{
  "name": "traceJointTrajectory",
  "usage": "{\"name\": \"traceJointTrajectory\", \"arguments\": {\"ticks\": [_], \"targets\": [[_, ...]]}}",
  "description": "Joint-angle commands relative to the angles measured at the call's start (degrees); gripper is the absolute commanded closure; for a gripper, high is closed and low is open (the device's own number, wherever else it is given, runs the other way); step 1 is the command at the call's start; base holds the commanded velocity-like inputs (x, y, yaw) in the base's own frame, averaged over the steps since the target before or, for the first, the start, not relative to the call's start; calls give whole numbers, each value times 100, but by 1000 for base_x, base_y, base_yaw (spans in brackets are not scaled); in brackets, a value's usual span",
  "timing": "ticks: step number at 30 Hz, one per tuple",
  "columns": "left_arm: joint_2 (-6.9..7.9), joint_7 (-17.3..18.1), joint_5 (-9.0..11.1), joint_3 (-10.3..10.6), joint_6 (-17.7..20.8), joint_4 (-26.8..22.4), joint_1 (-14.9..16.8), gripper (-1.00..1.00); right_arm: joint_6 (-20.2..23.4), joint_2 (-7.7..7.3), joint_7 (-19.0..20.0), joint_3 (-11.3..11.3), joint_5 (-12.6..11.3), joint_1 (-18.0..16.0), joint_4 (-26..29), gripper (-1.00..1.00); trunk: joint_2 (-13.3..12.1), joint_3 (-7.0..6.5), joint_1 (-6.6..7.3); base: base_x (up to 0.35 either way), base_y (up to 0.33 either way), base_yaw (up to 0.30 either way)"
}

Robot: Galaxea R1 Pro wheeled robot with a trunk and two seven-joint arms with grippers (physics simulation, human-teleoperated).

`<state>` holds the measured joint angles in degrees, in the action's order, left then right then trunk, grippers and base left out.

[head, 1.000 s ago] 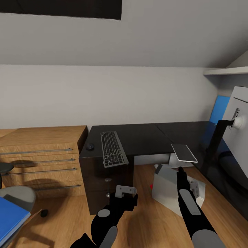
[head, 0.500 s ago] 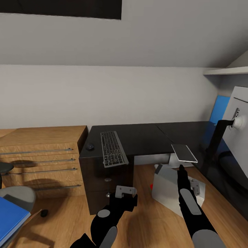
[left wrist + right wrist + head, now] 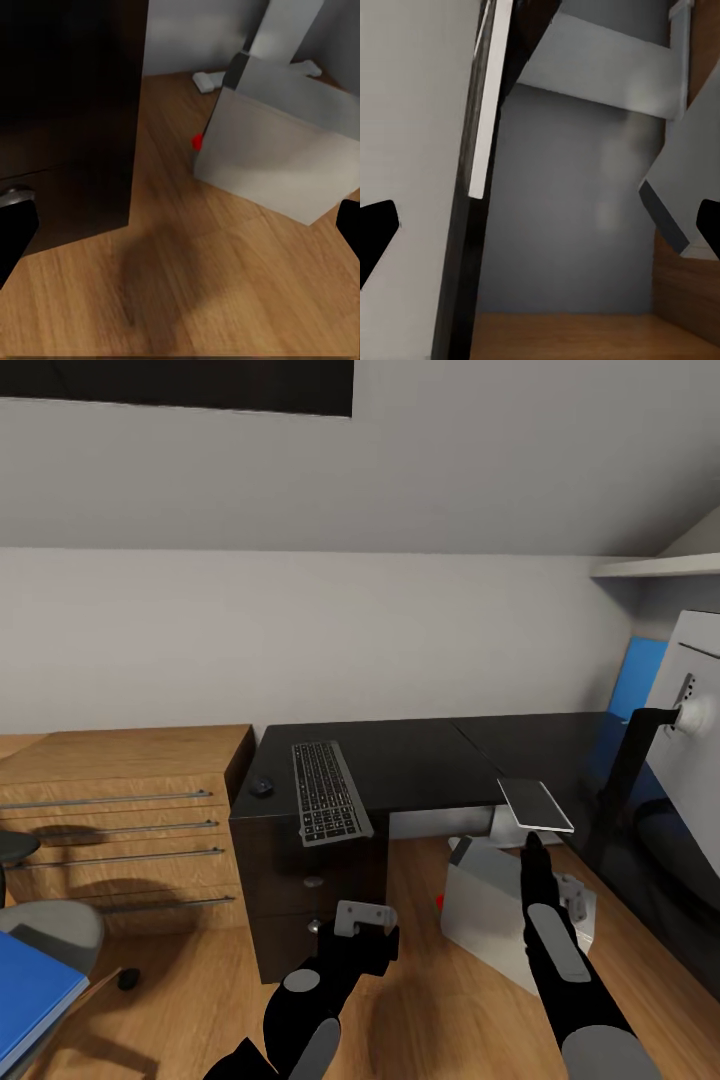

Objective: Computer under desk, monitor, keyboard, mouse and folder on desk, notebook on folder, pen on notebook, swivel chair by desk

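Note:
The keyboard (image 3: 325, 792) and the small dark mouse (image 3: 262, 787) lie on the left end of the black desk (image 3: 420, 755). A thin grey notebook (image 3: 536, 804) overhangs the desk's front edge. My right gripper (image 3: 533, 842) points up just below it, open and empty. The computer (image 3: 495, 905) lies tilted on the floor under the desk, also seen as the computer (image 3: 285, 157) with its red dot. My left gripper (image 3: 365, 916) hangs open before the desk's dark drawer block (image 3: 67, 112). The monitor (image 3: 695, 730) shows its pale back at right. The blue folder (image 3: 30, 990) rests on the swivel chair (image 3: 55, 930).
A light wooden drawer unit (image 3: 120, 810) stands left of the desk. A blue wall panel (image 3: 636, 670) and a white shelf (image 3: 655, 567) sit behind the monitor. A thin light chair leg shows by the folder's edge. Wood floor (image 3: 420, 1010) stretches below both arms.
My right arm has shifted slightly right and its tip has risen a little closer to the notebook. Everything else holds still.

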<state>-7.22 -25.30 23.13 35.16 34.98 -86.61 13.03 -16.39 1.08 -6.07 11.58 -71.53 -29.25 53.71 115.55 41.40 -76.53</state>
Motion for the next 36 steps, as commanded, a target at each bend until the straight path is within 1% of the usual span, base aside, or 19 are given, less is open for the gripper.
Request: {"name": "traceJointTrajectory", "arguments": {"ticks": [1,4,8,15,21,25,31,36], "targets": [[-1,-51,59,8,12,31,6,-100,-11,-7,-8,55,-45,-2,48,-100,3,6,1,0,0,0],[-1,-48,59,8,12,43,7,-100,-5,-29,-8,94,-45,-2,64,-100,3,6,1,0,0,0],[-5,-46,60,8,15,60,7,-100,3,-95,-8,128,-45,-2,111,-100,3,6,1,0,0,0],[-7,-45,60,8,13,64,7,-100,10,-138,-12,140,-45,4,221,-100,3,6,1,2,0,0],[-8,-45,60,8,9,65,7,-100,18,-198,-22,142,-52,7,241,-100,3,6,1,186,0,0],[-8,-45,60,8,10,65,6,-100,21,-207,-27,143,-53,7,243,-100,3,6,1,158,0,0],[-8,-38,60,8,9,71,6,-100,22,-212,-38,143,-54,7,239,-100,3,6,1,54,0,0],[0,-36,59,22,12,73,5,-100,22,-213,-49,143,-54,7,230,-100,3,6,1,192,0,0]]}}
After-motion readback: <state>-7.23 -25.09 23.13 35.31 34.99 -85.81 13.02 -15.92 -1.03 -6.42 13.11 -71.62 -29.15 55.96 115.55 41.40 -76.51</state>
